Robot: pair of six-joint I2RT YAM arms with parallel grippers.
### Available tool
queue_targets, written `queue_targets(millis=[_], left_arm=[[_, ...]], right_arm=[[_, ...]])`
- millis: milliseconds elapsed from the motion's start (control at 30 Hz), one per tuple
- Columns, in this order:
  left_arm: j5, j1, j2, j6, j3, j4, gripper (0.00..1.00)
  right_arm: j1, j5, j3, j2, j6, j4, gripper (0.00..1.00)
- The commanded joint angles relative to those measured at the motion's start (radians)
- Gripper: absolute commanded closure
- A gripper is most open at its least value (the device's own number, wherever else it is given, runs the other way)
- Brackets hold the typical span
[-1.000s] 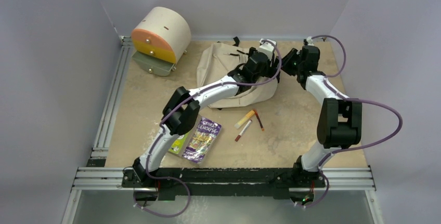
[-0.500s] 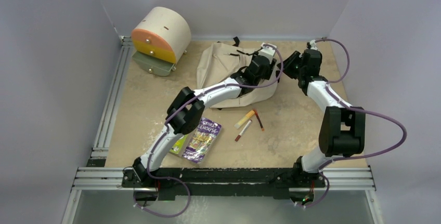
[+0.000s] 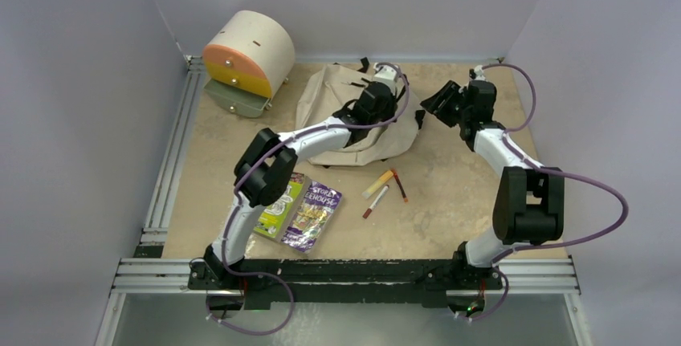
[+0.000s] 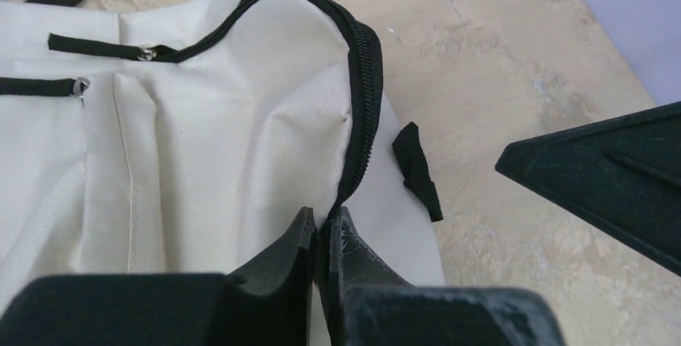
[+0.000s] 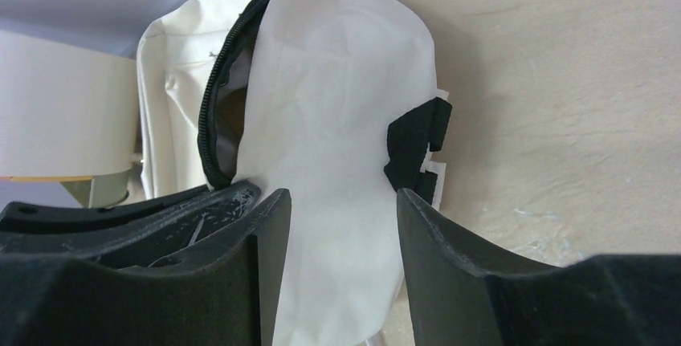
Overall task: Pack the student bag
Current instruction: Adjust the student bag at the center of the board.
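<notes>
The student bag, cream fabric with black zippers, lies at the back middle of the table. My left gripper reaches over it and is shut on the bag's edge right beside the black zipper, with the fabric pinched between the fingertips. My right gripper hovers just right of the bag with its jaws open. In the right wrist view the bag's cream side shows beyond the gap, and nothing is gripped. A black strap tab hangs from the bag's side.
A cream-and-orange drawer unit stands at the back left. A purple book and a green one lie near the front left. Several pens lie in the middle, in front of the bag.
The left gripper has closed on the bag's zipper edge and pulled it leftward, shifting the bag. The right gripper has opened wider.
</notes>
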Motion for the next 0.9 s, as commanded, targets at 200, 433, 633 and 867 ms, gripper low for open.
queue_targets(millis=[200, 433, 633, 867], left_arm=[[0.221, 0.055, -0.119, -0.117, -0.101, 0.157, 1.00], [0.265, 0.056, -0.118, -0.117, -0.111, 0.170, 1.00], [0.271, 0.056, -0.118, -0.111, -0.112, 0.172, 1.00], [0.290, 0.058, -0.116, -0.101, -0.110, 0.172, 0.94]], right_arm=[[0.011, -0.158, 0.054, 0.034, 0.043, 0.094, 0.43], [0.054, -0.159, 0.140, 0.118, 0.046, 0.073, 0.42], [0.077, -0.144, 0.191, 0.181, 0.045, 0.059, 0.42], [0.104, -0.132, 0.207, 0.207, 0.043, 0.057, 0.41]])
